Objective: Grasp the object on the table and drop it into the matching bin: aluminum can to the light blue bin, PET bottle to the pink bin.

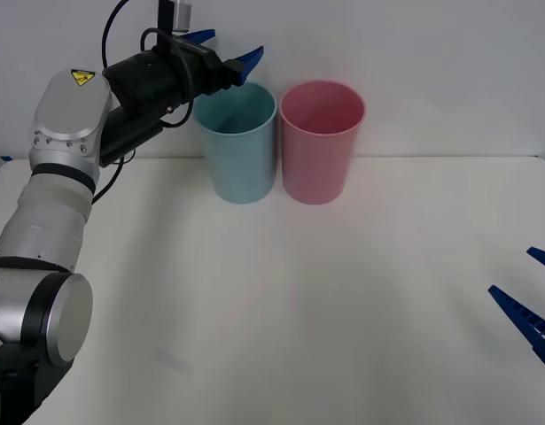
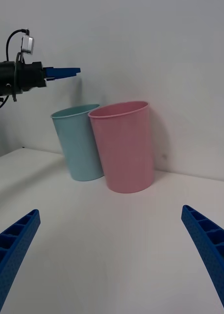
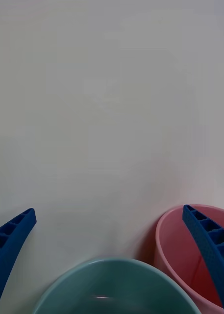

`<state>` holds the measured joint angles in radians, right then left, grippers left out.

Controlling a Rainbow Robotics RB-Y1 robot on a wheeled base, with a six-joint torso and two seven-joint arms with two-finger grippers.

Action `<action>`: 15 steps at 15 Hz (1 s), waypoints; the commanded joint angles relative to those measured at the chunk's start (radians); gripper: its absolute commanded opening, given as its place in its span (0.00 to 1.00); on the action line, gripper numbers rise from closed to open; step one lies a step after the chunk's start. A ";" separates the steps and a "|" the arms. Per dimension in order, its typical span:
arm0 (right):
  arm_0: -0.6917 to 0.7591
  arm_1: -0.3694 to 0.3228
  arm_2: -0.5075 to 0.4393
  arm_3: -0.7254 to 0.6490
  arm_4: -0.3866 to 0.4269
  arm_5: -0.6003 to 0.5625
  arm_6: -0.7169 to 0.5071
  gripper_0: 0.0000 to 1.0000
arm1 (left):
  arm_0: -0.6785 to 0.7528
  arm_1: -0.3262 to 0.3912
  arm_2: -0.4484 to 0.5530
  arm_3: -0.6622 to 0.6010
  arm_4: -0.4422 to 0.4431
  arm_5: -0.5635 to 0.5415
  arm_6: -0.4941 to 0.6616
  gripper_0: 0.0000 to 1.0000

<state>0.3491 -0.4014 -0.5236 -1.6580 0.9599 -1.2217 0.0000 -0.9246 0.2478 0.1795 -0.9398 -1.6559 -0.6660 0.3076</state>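
1. While the left arm reaches up and forward from the robot's left side, its left hand (image 1: pixel 226 50) hangs in the air just above the rim of the light blue bin (image 1: pixel 242 159), at the far edge of the table (image 1: pixel 281 310).
2. The left hand's two blue ribbed fingers (image 1: pixel 247 62) are spread wide apart with nothing between them.
3. In the left wrist view the same hand (image 3: pixel 112 255) looks roughly level past its open fingers toward the white wall, with the mouth of the light blue bin (image 3: pixel 67 294) at the bottom of the view and part of the pink bin (image 3: pixel 173 245) just beside it.
4. A faint pale glint lies low inside the light blue bin, but I cannot tell whether it is the can or only a reflection.
5. The light blue bin and the pink bin (image 1: pixel 321 150) stand upright side by side against the white wall, touching or nearly so, the blue one on the robot's left.
6. The right hand (image 1: pixel 531 292) rests low at the right edge of the table, well apart from both bins.
7. Seen from its own wrist, the right hand (image 2: pixel 112 255) has its fingers (image 2: pixel 16 240) wide open and empty, facing the two bins across bare table.
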 commanded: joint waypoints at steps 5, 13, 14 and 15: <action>0.000 0.000 0.000 0.000 0.000 0.000 0.000 1.00 | 0.208 0.028 0.000 -0.235 0.137 0.000 -0.038 1.00; 0.000 0.000 0.000 0.000 0.000 0.000 0.000 1.00 | 0.515 0.071 0.068 -0.522 0.294 -0.044 -0.156 1.00; 0.000 0.000 0.000 0.000 0.000 0.000 0.000 1.00 | 0.550 0.074 0.092 -0.545 0.306 -0.075 -0.174 1.00; 0.000 0.000 0.000 0.000 0.000 0.000 0.000 1.00 | 0.587 0.074 0.121 -0.570 0.315 -0.110 -0.182 1.00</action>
<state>0.3491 -0.4014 -0.5236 -1.6581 0.9599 -1.2217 0.0000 -0.3629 0.3218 0.2807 -1.4922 -1.3479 -0.7503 0.1327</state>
